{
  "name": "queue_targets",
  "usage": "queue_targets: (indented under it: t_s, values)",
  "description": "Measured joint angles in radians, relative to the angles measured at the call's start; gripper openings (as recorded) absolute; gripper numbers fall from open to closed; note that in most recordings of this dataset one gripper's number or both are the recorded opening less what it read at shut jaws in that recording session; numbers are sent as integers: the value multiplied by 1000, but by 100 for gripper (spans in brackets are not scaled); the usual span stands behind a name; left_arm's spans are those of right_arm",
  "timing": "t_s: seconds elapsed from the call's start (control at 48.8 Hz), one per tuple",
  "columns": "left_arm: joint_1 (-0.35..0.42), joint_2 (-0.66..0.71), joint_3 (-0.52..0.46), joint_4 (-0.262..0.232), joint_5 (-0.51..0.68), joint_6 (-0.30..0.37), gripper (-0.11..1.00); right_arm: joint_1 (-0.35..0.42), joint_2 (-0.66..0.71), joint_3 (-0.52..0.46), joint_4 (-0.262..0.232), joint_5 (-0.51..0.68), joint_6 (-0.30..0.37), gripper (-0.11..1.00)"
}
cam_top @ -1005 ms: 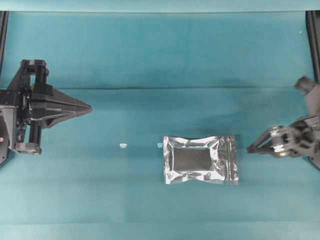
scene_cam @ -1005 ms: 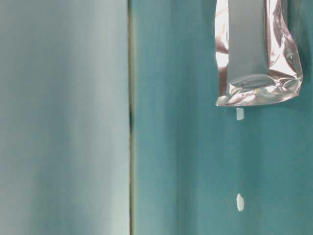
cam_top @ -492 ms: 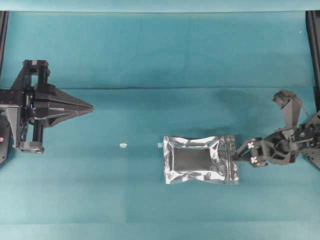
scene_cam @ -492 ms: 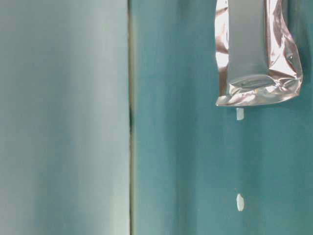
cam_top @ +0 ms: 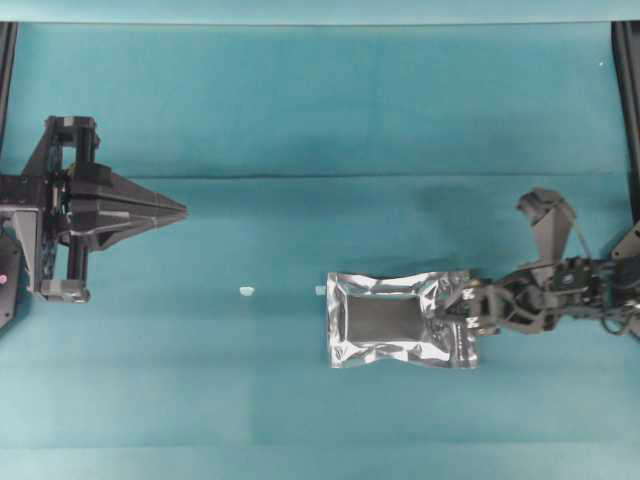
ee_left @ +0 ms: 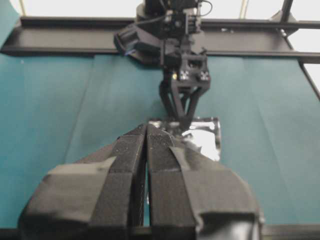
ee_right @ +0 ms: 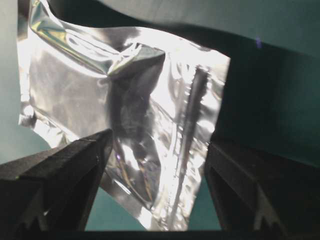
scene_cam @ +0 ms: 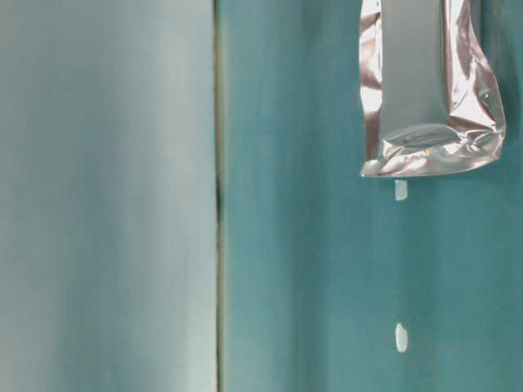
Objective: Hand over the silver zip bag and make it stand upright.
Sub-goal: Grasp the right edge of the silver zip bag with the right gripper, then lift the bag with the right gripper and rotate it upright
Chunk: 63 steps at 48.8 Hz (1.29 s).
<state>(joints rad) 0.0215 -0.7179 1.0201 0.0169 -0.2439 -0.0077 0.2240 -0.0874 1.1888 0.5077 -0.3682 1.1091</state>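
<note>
One silver zip bag (cam_top: 400, 319), centre-right of the overhead frame, on one teal table (cam_top: 300, 110). Two tiny white scraps: one (cam_top: 246, 291) left of centre, one (cam_top: 319, 291) at the bag's upper-left corner. Two robot arms, each with one pincer: left pincer (cam_top: 182, 212) at the left edge, right pincer (cam_top: 458, 316) at the bag's right end.

The silver zip bag (cam_top: 400, 320) lies flat on the tabletop (cam_top: 300, 110), a bit right of centre. The right claw (cam_top: 462, 317) sits over its right end (the zip end). Two small scraps (cam_top: 246, 291) lie left of the bag, one touching it. The left claw (cam_top: 180, 212) is far left, well apart.
</note>
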Motion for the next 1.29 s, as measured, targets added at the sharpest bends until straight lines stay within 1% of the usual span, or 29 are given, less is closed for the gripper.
queue_targets:
  t_s: [0.185,0.328,0.369,0.431,0.533,0.595,0.656,0.697,0.923,1.046,1.107,1.169,1.231,1.292]
  values:
    - [0,-2,2,0,0,3,-1,3,48,-34,2,-14,0,87]
    - [2,-5,2,0,0,2,-1,8,60,-41,2,-14,0,80]
    - [2,-5,0,-2,0,3,-1,8,60,-43,0,-2,-2,74]
    - [2,-5,0,-2,0,2,-1,6,60,-41,2,14,0,62]
    - [2,-6,2,0,0,2,-1,3,64,-43,0,40,0,36]
    - [2,-6,2,0,0,6,-1,3,77,-52,0,48,0,18]
    - [2,-6,3,-2,0,2,-1,3,67,-52,0,49,0,6]
    - [2,-6,3,0,0,3,-1,2,63,-52,2,49,-2,1]
    - [2,-6,5,0,0,3,-1,3,15,-49,-2,71,-3,1]
    - [2,-8,6,0,-2,-2,-1,-2,-49,-49,-11,109,-37,1]
    - [2,-6,6,-2,0,-8,-1,-12,-89,-57,-18,138,-74,1]
    - [2,-8,8,-2,0,-6,-1,-29,-132,-72,-34,190,-124,1]
    - [2,-6,9,0,0,-9,-1,-60,-176,-101,-58,265,-195,1]
    - [2,-8,15,0,0,-6,-1,-100,-222,-147,-81,387,-284,1]
